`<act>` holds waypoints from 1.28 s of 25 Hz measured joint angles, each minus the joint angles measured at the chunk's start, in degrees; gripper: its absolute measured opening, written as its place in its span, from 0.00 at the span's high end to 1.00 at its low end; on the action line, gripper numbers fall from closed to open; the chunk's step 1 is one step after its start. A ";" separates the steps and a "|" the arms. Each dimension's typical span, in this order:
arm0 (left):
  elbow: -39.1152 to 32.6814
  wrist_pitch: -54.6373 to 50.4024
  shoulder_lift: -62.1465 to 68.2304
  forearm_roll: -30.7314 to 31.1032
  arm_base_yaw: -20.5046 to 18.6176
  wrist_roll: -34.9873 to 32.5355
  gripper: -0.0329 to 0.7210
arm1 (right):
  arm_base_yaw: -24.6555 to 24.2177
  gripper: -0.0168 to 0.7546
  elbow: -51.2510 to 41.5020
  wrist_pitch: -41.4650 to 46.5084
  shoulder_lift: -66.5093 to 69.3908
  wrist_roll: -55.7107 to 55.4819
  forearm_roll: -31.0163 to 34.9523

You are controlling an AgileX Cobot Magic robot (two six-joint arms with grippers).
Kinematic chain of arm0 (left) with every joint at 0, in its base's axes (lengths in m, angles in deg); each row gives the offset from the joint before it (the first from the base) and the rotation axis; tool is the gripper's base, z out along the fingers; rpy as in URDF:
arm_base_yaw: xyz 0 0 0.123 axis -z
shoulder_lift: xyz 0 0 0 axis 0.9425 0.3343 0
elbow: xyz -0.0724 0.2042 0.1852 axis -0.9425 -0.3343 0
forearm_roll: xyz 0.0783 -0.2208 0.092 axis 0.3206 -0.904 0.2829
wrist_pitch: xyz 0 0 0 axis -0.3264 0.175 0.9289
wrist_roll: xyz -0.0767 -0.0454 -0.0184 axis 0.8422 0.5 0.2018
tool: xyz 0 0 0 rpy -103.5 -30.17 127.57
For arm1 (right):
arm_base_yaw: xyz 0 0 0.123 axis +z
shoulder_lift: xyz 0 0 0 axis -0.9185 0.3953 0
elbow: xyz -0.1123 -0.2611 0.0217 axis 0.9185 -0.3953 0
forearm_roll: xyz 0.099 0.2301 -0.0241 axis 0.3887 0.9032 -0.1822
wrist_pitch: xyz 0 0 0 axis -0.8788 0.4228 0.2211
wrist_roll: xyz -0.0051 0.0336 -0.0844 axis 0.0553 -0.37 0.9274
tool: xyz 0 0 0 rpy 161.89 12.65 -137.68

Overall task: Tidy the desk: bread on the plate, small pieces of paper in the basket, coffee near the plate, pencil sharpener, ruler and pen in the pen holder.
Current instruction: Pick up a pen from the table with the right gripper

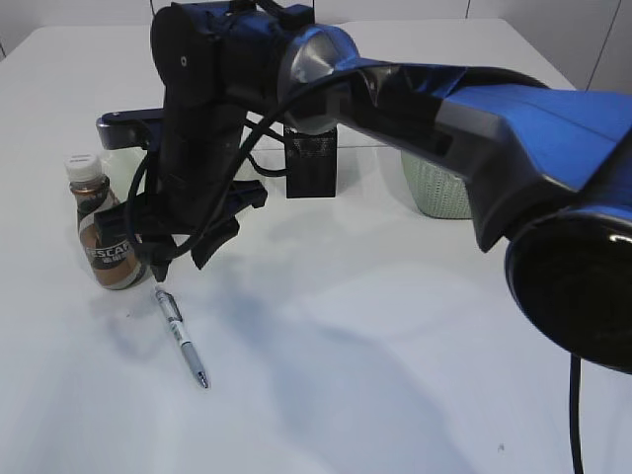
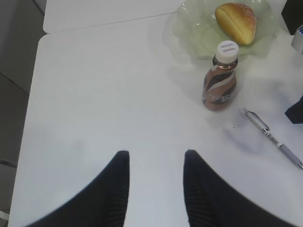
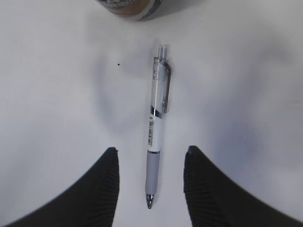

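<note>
Right claw (image 3: 150, 182) hangs over the pen (image 3: 157, 127), jaws parted wide with nothing in them, and the pen's grip end sits squarely between the two fingers in the right wrist view. The pen lies flat on the white counter (image 1: 395, 346), near and slightly right of the coffee (image 1: 104, 237), pointing toward the near edge.

The bread (image 2: 236, 22) is already sitting in the ruffled green plate (image 2: 189, 28), so that job looks finished. The coffee stands upright just beside the plate, so that one looks settled too.

The left claw (image 2: 154, 189) hovers over bare counter on the left side, jaws parted and empty, well apart from everything.

The pen is what is left, and its target, the black mesh pen holder (image 1: 310, 163), waits farther back near the middle, partly behind the right arm. The green basket (image 1: 434, 188) peeks out far right, mostly hidden by that arm, so its contents cannot be told. No ruler, sharpener or paper scraps show anywhere; whether they are put away cannot be judged.
</note>
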 joint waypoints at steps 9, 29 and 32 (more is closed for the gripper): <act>0.00 0.00 0.00 0.00 0.00 0.00 0.60 | 0.82 0.50 0.09 0.00 3.08 -0.12 0.21; 0.00 0.00 0.00 0.00 0.00 0.00 0.60 | 1.39 0.50 0.84 -0.19 7.71 -1.13 0.22; 0.00 0.00 0.00 0.00 0.00 0.00 0.60 | 1.58 0.50 2.18 -0.19 8.53 -1.25 0.45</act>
